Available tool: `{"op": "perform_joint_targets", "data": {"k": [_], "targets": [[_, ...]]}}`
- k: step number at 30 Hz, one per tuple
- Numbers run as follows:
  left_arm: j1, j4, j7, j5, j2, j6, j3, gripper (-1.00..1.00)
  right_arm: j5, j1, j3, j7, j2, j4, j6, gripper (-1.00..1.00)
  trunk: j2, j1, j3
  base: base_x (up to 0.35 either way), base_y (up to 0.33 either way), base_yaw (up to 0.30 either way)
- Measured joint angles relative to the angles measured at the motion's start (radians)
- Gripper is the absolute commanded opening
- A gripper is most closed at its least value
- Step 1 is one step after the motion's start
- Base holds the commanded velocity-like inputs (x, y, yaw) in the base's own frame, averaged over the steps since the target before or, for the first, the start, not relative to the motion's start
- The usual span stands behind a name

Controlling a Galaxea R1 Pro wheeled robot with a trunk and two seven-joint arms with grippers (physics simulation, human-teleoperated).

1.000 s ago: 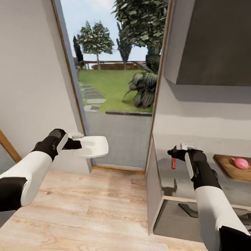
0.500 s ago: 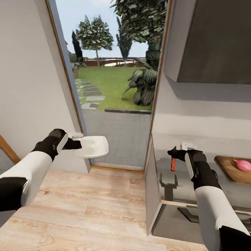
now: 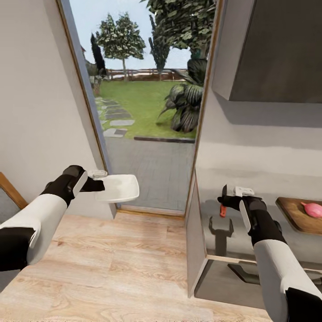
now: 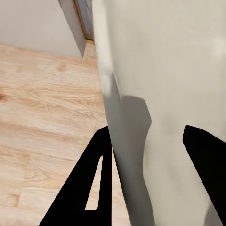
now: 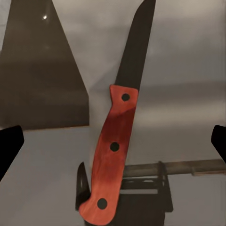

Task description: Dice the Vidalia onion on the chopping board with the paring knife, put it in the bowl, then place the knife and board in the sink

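My left gripper (image 3: 99,180) is clamped on the rim of the bowl (image 3: 118,188), carrying it level out over the pale wood floor in front of the open garden doorway; in the left wrist view the bowl's white wall (image 4: 165,108) sits between my dark fingers (image 4: 89,183). My right gripper (image 3: 227,201) is closed on the paring knife (image 3: 222,209) — red handle, blade pointing up in the head view; in the right wrist view the knife (image 5: 115,141) lies along the camera's line.

By my reckoning, the first step is done: the Vidalia onion (image 3: 312,209) is out of the sink and resting whole on the chopping board (image 3: 300,216), which lies on the countertop (image 3: 250,223) well off to my right. The cutting has not begun — the bulb is intact and I see no white cubes anywhere.

Still ahead, as I judge it: bring both hands to the board, set the bowl down near it, dice the onion, move the pieces into the bowl, then put knife and board into the sink.
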Motion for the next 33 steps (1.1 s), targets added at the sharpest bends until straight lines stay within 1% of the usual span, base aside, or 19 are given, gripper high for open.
{"op": "perform_joint_targets", "data": {"k": [20, 27, 33], "targets": [[0.000, 0.000, 0.000, 0.000, -0.001, 0.001, 0.000, -1.00, -0.001, 0.000, 0.000, 0.005, -0.001, 0.002, -0.001, 1.00, 0.000, 0.000, -0.032, 0.000, 0.000, 0.000], [0.000, 0.001, 0.000, 0.000, 0.000, 0.001, 0.000, -1.00, 0.000, 0.001, 0.000, 0.048, -0.002, 0.002, 0.000, 1.00, 0.000, 0.000, -0.042, 0.000, 0.000, 0.000], [0.000, 0.002, 0.001, 0.000, 0.000, 0.001, 0.000, -1.00, 0.003, 0.001, -0.001, 0.053, -0.002, 0.001, 0.001, 1.00, 0.000, 0.000, -0.043, 0.000, 0.000, 0.000]]}}
